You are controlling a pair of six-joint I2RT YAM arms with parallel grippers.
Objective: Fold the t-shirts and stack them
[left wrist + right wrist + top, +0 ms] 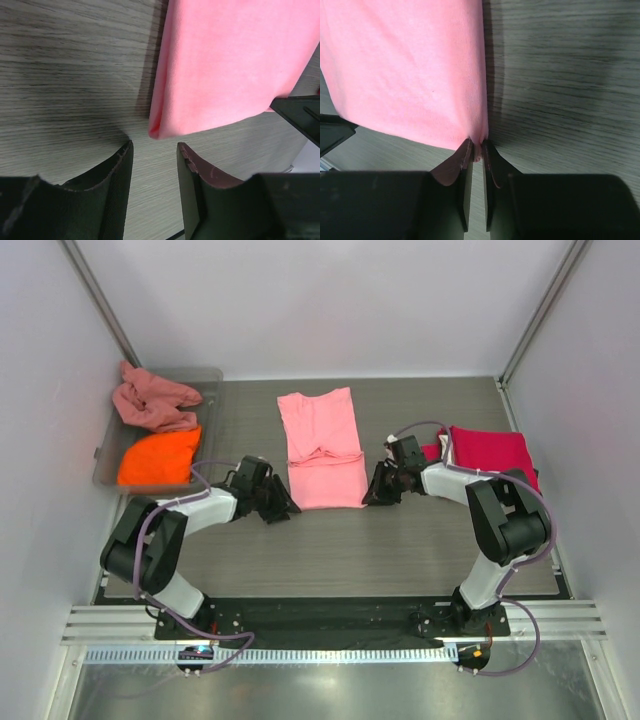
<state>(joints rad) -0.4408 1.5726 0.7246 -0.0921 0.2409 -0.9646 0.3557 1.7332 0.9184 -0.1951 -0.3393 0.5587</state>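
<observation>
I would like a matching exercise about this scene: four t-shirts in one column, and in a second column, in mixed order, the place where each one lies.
Column 1
1. light pink t-shirt
2. orange t-shirt
3. crimson red t-shirt
4. dusty rose t-shirt

Column 2
A. crumpled, at the far end of the grey tray
B. folded, at the right side of the table
C. laid out in the middle of the table
D. at the near end of the grey tray

Right pairs: 1-C, 2-D, 3-B, 4-A
</observation>
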